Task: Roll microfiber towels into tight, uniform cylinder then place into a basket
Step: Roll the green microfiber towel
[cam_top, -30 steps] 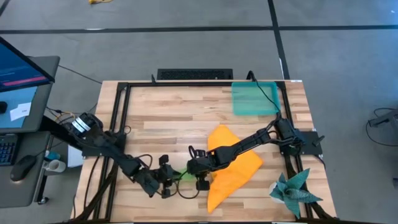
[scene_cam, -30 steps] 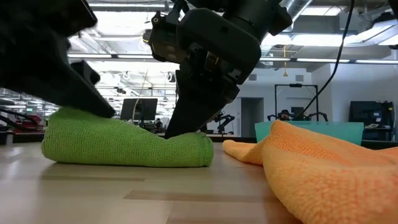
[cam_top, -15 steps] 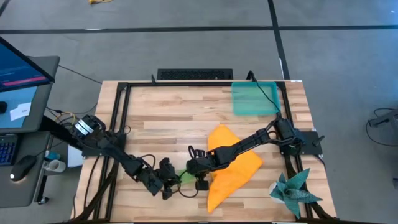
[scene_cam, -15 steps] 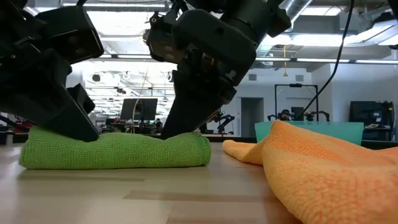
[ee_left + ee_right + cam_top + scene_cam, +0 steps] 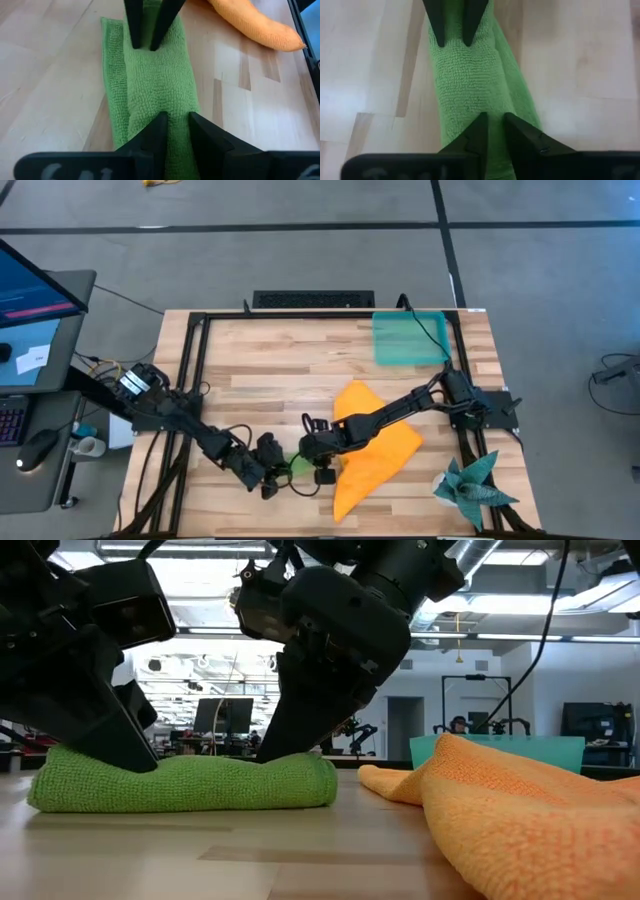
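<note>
Green towel was pinched at each end by left gripper and right gripper, probably to keep the roll tight.

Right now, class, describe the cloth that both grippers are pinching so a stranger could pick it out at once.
On the wooden table, look at the near edge, where the two dark arms meet. Between the left gripper and the right gripper lies the lime green towel, folded into a narrow strip. Unlike the loose orange towel beside it, it is green, compact and pinched at both ends.
</note>
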